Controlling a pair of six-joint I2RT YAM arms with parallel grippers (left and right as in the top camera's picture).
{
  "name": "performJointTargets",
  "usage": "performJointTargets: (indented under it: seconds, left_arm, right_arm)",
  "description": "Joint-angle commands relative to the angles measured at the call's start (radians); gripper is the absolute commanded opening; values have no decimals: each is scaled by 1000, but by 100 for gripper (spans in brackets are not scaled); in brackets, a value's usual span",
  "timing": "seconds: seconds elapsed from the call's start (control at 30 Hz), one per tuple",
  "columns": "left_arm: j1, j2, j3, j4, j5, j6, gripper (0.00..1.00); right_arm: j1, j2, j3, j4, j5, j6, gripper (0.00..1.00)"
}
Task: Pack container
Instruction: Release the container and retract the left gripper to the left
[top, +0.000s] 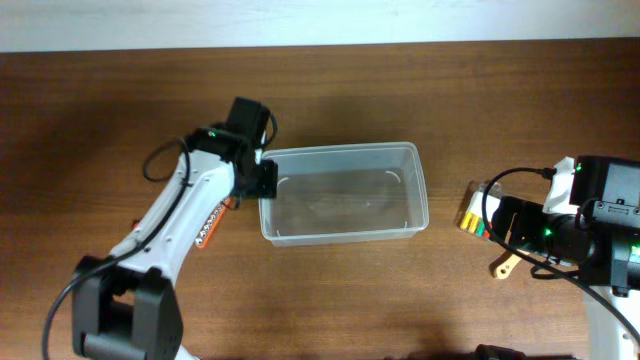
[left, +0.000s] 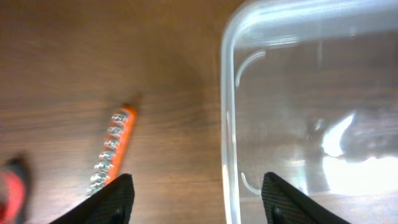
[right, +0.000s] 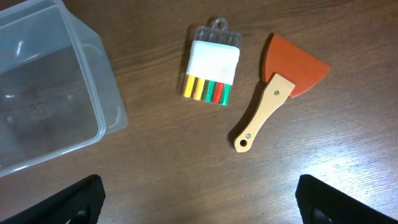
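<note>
- Packing is being judged as not yet begun: nothing is being seen inside the container (top: 340, 150), which is sitting upright and empty at the middle of the bench (top: 100, 100), its long side running left to right.
- Left gripper (left: 199, 202) is being held wide open and empty at the container's left end. In the left wrist view the short rim is being straddled by the jaws, one finger outside it and one over the inside. Its height above the rim cannot be told.
- Just left of the container, an orange bit strip (left: 112, 152) is lying on the bench, partly under the left arm in the overhead view. A red thing (left: 9, 186) at the edge of the left wrist view is being shown too blurred to name.
- Right gripper (right: 205, 205) is likewise being held open and empty, over bare bench to the right of the container.
- Ahead of it, a pack of coloured sticks (right: 211, 68) and a scraper (right: 280, 87) with a wooden handle are lying side by side, not touching, and clear of the container.
- Everything is therefore being counted as left to do: the strip on the left arm's side, the pack and scraper on the right arm's side, each waiting to be gripped, lifted over the rim and set inside.
</note>
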Motion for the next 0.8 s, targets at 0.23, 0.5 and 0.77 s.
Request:
performJointTargets:
  seconds: [0.23,0.5,0.77]
  left_arm:
    - [148,-381,151,-116,-67,-6,83]
    - [477,-537,146,-240,-67,-6,93]
    - [767,-510,15,-187,173,24,99]
  right_arm:
    - [-8,8,38,39,-94,-23,99]
    - [-55,-11,202,-86,59,100,99]
    - [-328,8,268,-173,12,229,99]
